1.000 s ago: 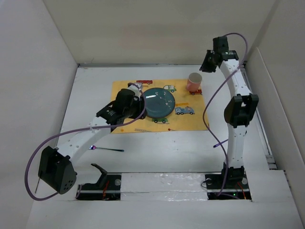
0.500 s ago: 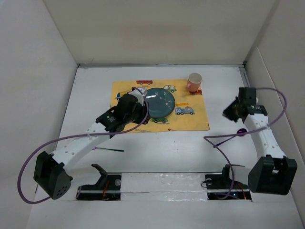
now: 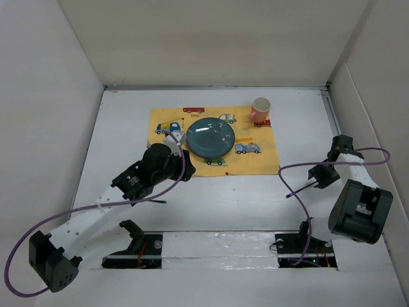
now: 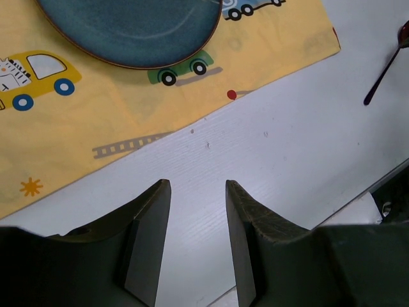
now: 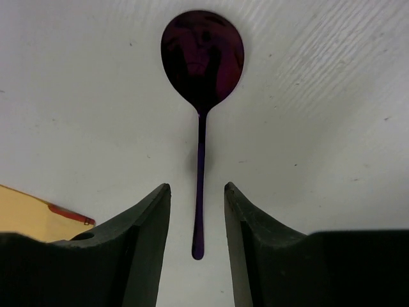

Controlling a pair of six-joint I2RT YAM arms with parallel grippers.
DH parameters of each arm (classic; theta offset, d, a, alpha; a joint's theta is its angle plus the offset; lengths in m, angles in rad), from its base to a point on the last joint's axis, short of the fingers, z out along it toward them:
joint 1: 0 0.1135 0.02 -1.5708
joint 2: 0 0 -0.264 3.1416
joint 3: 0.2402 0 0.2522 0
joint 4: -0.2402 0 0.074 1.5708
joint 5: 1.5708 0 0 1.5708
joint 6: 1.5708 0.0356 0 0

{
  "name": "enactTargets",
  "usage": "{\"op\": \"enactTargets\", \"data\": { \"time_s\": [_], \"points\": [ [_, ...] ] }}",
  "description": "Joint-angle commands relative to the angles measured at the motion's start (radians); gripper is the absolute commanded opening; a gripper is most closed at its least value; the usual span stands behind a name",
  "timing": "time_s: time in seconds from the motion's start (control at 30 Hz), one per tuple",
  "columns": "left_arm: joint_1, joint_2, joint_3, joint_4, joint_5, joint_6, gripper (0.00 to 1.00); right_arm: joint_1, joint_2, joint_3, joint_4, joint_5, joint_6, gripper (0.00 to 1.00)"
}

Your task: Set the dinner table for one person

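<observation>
The white dinner table (image 3: 124,128) carries a yellow car-print placemat (image 3: 255,160) with a teal plate (image 3: 211,137) and a pink cup (image 3: 261,110) on it. A dark purple spoon (image 5: 202,57) lies on the bare table right of the placemat; it also shows in the top view (image 3: 301,188). My right gripper (image 5: 197,187) is open and empty, and the spoon's handle end shows between its fingers. My left gripper (image 4: 197,185) is open and empty over bare table just off the placemat's near edge. A dark fork (image 3: 160,202) lies near the left arm, partly hidden.
White walls close in the table on the left, far and right sides. The right arm's purple cable (image 3: 284,182) loops over the table beside the spoon. The left wrist view shows the plate (image 4: 128,32), the placemat (image 4: 96,109) and the spoon (image 4: 383,70).
The right arm swung from beside the cup at the far right down to just above the spoon. The left arm drew back from the plate toward the near left.
</observation>
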Motion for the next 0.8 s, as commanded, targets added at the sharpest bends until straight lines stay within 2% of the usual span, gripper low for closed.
{"op": "enactTargets", "data": {
  "time_s": [0.0,0.23,0.5,0.73,0.77],
  "points": [
    [-0.005,-0.032,-0.011,0.014,-0.005,-0.015,0.37,0.001,0.005,0.029,0.030,0.001,-0.041,0.44],
    [-0.005,-0.014,-0.009,0.024,0.003,0.000,0.37,-0.017,0.065,0.018,0.045,0.015,-0.041,0.44],
    [-0.027,-0.008,-0.005,0.012,-0.028,0.012,0.37,-0.017,0.095,-0.040,0.097,0.011,-0.033,0.35],
    [-0.027,-0.008,-0.018,0.008,-0.025,0.011,0.37,-0.017,0.151,-0.046,0.128,0.005,-0.038,0.17],
    [-0.027,-0.008,-0.017,0.008,-0.025,0.012,0.37,-0.017,0.155,-0.040,0.130,0.005,-0.044,0.08]
  ]
}}
